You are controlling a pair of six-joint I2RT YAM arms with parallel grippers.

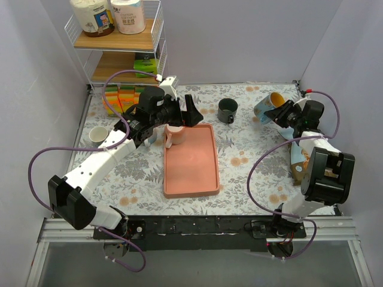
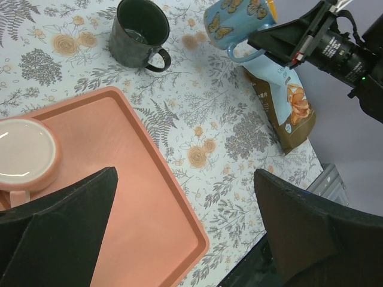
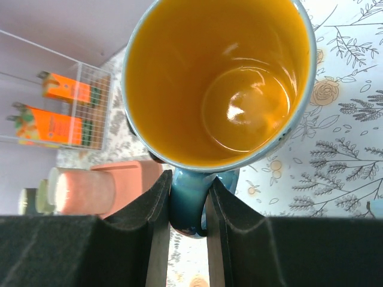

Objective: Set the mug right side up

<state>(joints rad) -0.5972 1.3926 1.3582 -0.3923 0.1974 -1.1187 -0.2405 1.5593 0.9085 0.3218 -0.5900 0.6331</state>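
Observation:
A blue butterfly mug (image 1: 265,107) (image 2: 234,23) with an orange inside (image 3: 221,78) hangs tilted over the table's back right, its mouth facing up and to the right. My right gripper (image 1: 282,113) (image 3: 188,179) is shut on its handle. A pink mug (image 1: 173,136) (image 2: 24,152) stands base up at the far left corner of the pink tray (image 1: 191,173) (image 2: 137,197). My left gripper (image 1: 182,119) (image 2: 184,179) hovers open high over that mug and tray, with nothing between its fingers.
A dark mug (image 1: 227,110) (image 2: 140,33) stands upright behind the tray. A snack bag (image 1: 297,164) (image 2: 287,107) lies at the right edge. A small white cup (image 1: 97,134) sits at the left. A wire shelf rack (image 1: 116,42) fills the back left corner.

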